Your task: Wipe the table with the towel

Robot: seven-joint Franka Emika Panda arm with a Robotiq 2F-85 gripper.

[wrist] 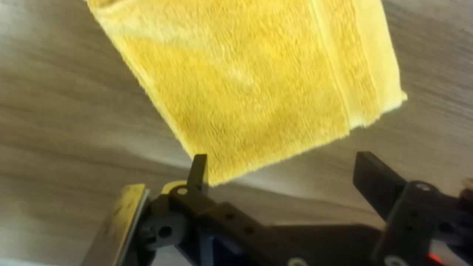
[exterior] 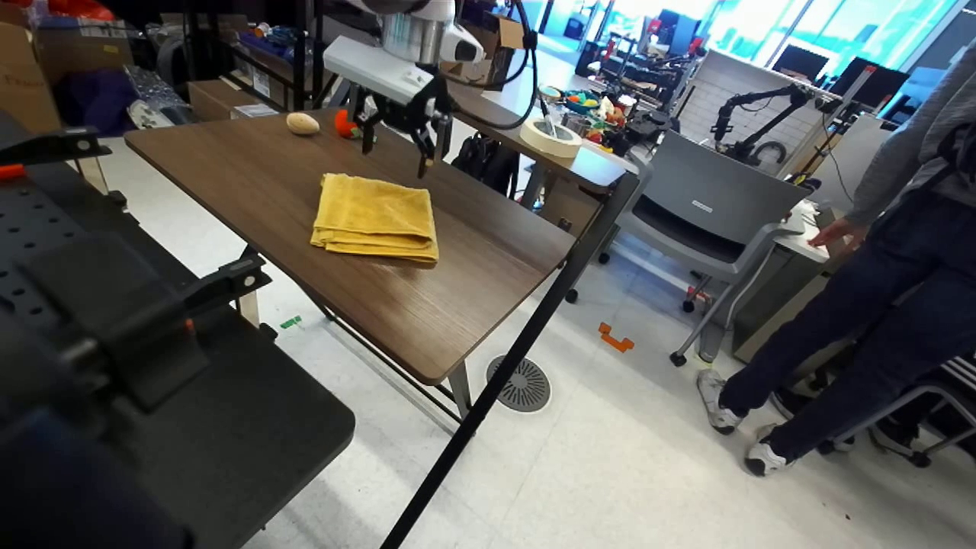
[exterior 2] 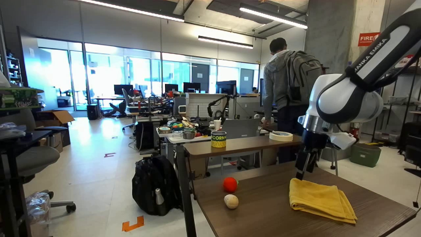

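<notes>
The yellow towel (exterior: 377,217) lies folded and flat on the dark brown table (exterior: 282,171). It also shows in an exterior view (exterior 2: 319,199) and in the wrist view (wrist: 251,81). My gripper (exterior: 396,156) is open and empty above the table, beside the towel's back edge. In the wrist view the gripper's (wrist: 282,157) fingers are wide apart. One finger overlaps a towel corner there and the other is over bare wood; I cannot tell whether the first touches the cloth. In an exterior view the gripper (exterior 2: 304,172) points down near the towel's back corner.
A beige ball (exterior: 303,123) and a red ball (exterior: 345,124) sit at one end of the table. A raised narrow shelf behind it holds a tape roll (exterior 2: 281,136) and a corn can (exterior 2: 218,139). A black post (exterior: 518,335) stands near a table corner. A person stands farther off.
</notes>
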